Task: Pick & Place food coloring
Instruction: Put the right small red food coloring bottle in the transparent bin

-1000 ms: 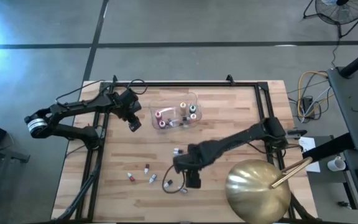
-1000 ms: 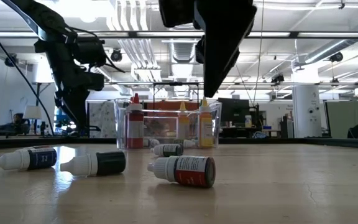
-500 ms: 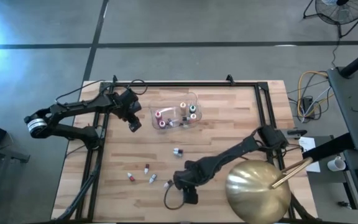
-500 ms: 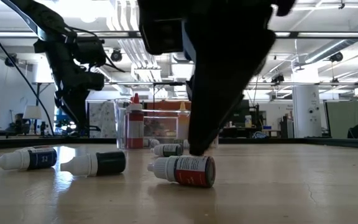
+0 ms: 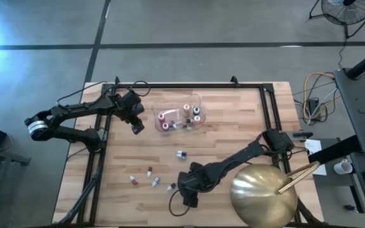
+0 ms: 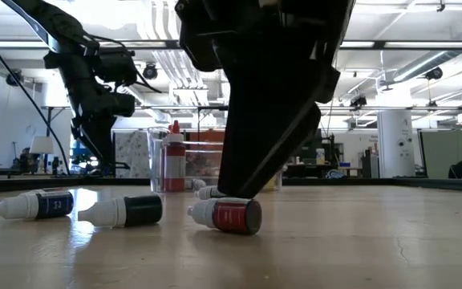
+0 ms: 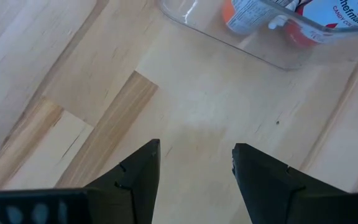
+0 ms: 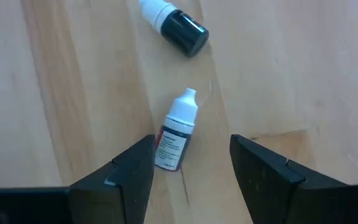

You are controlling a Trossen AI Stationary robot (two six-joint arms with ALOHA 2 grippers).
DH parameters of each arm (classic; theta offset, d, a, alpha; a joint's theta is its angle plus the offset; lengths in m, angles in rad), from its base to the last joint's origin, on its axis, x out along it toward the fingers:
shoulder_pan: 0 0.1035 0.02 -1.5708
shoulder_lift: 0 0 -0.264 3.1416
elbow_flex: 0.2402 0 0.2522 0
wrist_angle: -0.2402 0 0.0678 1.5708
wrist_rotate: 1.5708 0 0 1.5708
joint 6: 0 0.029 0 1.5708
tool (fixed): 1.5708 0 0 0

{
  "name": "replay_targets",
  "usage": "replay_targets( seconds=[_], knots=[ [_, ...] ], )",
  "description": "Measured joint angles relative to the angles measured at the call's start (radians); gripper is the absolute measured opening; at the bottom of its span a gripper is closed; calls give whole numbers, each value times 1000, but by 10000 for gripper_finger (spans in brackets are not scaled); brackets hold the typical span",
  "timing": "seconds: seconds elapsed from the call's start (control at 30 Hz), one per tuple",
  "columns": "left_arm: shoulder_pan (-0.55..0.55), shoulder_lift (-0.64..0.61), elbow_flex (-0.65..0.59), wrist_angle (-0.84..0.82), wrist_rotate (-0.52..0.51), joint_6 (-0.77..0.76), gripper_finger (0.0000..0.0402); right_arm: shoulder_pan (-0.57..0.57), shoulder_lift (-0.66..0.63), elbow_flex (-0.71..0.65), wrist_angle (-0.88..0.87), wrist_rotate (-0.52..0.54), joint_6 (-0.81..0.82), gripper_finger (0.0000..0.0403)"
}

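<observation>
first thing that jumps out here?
The right end effector hangs low over the table's near side, open fingers straddling a red-labelled dropper bottle lying flat. Next, the big gold dome at the near right corner, and the clear tub of upright bottles farther back.

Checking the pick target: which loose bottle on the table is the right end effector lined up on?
The red-labelled bottle, white cap, lying between the open right end effector fingers. The dark bottle lies farther ahead.

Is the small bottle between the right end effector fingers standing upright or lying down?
Lying down. The red-labelled bottle rests on its side on the table, white cap pointing away from the right end effector.
</observation>
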Motion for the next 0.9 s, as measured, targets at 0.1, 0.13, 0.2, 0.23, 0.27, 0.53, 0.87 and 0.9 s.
replay_targets(
  seconds=[0.1, 0.13, 0.2, 0.23, 0.27, 0.53, 0.87, 0.9],
  knots=[
    [0, 0, 0, 0, 0, 0, 174, -1, 0, 0, -31, 38, 31, 198],
    [0, 0, 0, 0, 0, 0, 174, -5, 0, 0, -43, 55, 55, 198],
    [0, 0, 0, 0, 0, 0, 174, -12, 0, 0, -41, 58, 73, 198],
    [0, 0, 0, 0, 0, 0, 174, -13, 0, 0, -36, 57, 73, 198],
    [0, 0, 0, 1, 0, 0, 174, -15, 0, 0, -29, 54, 62, 198],
    [0, 0, -3, 0, 0, 0, 174, -15, -1, 0, -41, 66, 10, 198],
    [0, 0, -5, 0, 0, -4, 174, -24, -11, 0, -147, 227, 138, 198],
    [0, 0, -5, 0, 0, -5, 174, -23, -15, 0, -147, 225, 137, 198]
  ],
)
